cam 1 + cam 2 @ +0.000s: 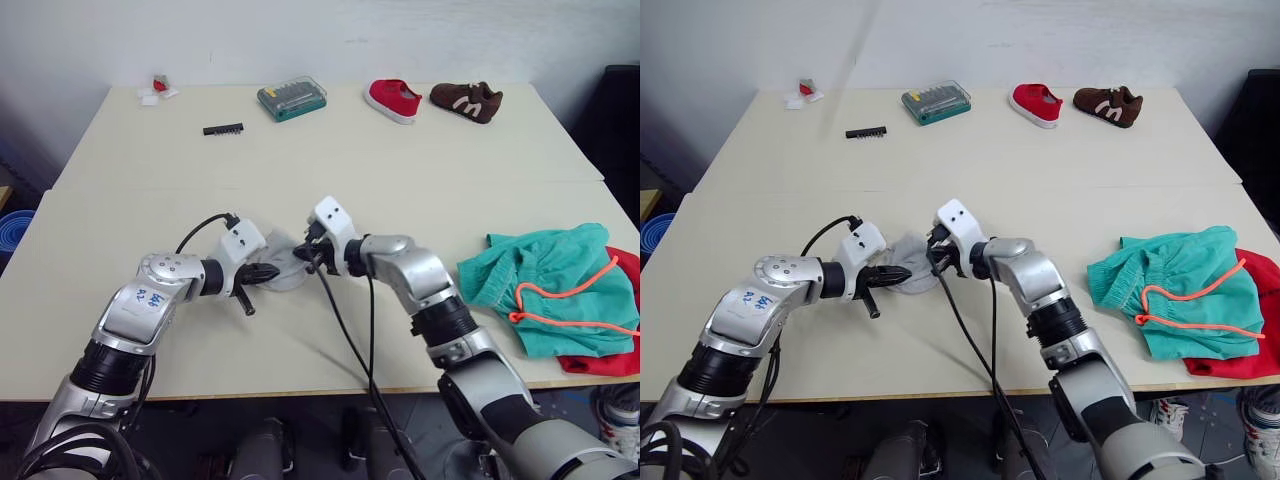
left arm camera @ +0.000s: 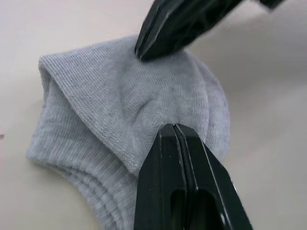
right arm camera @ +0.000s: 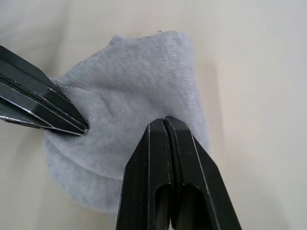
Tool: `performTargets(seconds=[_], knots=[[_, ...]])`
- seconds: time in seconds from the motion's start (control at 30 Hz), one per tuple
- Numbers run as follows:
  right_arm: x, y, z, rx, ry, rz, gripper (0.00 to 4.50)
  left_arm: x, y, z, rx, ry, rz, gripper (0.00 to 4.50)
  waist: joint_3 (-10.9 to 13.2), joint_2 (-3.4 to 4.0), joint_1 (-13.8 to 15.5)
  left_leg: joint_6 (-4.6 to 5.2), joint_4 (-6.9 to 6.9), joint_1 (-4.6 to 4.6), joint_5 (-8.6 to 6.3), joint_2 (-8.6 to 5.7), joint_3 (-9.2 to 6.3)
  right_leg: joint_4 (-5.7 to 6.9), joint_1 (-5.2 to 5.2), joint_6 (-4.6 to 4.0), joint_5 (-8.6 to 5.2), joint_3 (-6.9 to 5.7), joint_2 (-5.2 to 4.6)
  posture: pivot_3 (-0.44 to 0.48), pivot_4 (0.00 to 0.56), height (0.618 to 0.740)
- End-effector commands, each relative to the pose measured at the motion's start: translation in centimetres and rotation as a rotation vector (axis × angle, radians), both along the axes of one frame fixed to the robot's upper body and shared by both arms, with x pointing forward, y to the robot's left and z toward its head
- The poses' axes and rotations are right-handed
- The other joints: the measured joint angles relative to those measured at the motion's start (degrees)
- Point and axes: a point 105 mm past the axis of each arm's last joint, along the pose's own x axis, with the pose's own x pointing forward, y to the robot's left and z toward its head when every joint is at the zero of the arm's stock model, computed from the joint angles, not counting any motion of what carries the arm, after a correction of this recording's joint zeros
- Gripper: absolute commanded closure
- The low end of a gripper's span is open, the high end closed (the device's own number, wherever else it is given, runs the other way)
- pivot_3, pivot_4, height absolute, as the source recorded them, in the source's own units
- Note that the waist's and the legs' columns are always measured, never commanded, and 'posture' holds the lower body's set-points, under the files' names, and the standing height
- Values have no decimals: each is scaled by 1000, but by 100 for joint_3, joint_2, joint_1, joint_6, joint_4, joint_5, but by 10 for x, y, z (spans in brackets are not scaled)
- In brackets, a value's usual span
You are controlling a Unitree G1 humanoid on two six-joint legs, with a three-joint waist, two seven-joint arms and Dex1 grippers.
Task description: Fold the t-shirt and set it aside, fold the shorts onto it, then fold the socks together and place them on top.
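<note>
From the head view, the socks (image 1: pixel 285 268) lay mid-table, the left gripper (image 1: pixel 268 272) and right gripper (image 1: pixel 308 252) meeting over them. The shorts (image 1: pixel 545 285) sat near the table's right edge, lying atop the t-shirt (image 1: pixel 600 362). In the left wrist view, its fingers (image 2: pixel 180 163) were pinched closed on the grey fabric. In the right wrist view, its fingers (image 3: pixel 168 158) were likewise clamped on the socks.
</note>
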Motion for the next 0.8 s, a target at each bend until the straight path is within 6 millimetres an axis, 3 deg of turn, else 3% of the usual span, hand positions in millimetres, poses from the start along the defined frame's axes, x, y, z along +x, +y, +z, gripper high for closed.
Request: performTargets(seconds=[0.03,0.23,0.37,0.57,0.67,0.8], knots=[[3,-2,13,59,61,42,3544,1,13,-12,44,13,46,4500,0,0,-4,0,-1,1,0,0,0,0,0,0,0,0,0,0,150,740],[14,-3,12,129,216,43,1460,9,25,-13,50,-16,74,4500,0,0,-32,2,-2,1,1,1,3,3,-2,-2,-1,-3,0,0,150,740],[12,12,4,167,320,70,30,10,28,-13,44,-22,68,4500,0,0,-49,2,-1,2,2,1,3,7,-1,-2,-1,-3,0,0,150,740],[-5,38,-16,198,455,125,30,14,32,-10,38,-48,86,4500,0,1,-110,1,-2,5,2,2,2,11,1,-2,-1,-2,0,0,150,740],[-8,45,-21,234,490,103,631,14,31,-7,26,-56,86,4500,0,1,-142,-3,-4,11,1,2,2,15,2,-2,-1,0,0,0,150,740],[-3,43,-19,295,527,51,1979,14,32,-7,19,-58,86,4500,0,1,-142,-23,-6,11,-8,3,2,22,0,-4,-2,0,0,0,150,740]])
